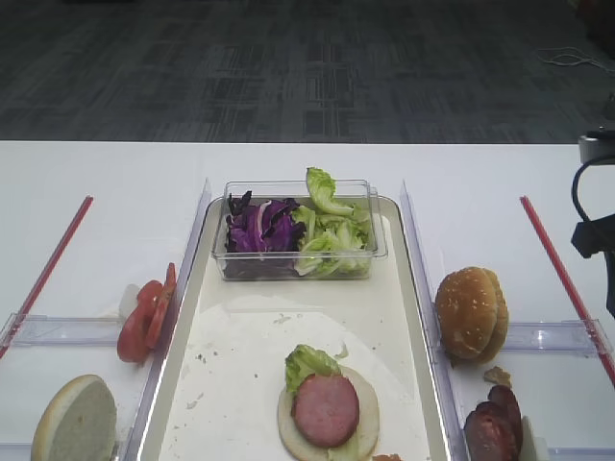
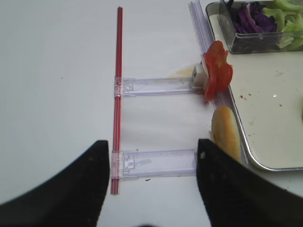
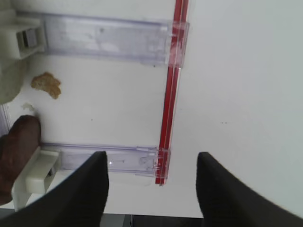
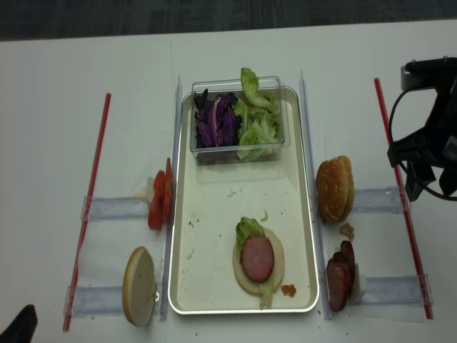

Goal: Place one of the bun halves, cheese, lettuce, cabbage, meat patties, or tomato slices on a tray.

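Tray [image 4: 214, 286] near end: one bun half, cut face up, carrying lettuce leaf [image 4: 247, 229] and one meat patty [image 4: 257, 258]. Clear box [image 4: 239, 151] at far end: purple cabbage [image 4: 216, 120] plus green lettuce. Left of tray: tomato slices [image 4: 158, 205], one bun half [image 4: 138, 285]. Right: stacked buns [image 4: 335, 189], three-odd patties [image 4: 340, 274]. Right gripper [image 3: 152, 189] jaws part open, empty; left gripper [image 2: 152, 189] jaws part open, empty.

At the right edge of the overhead view, the right arm [image 4: 428, 136] is black with a black block on top and a looping black cable. Both wrist views show matte black, smoothly tapered fingers [image 3: 80, 194] at bottom frame.
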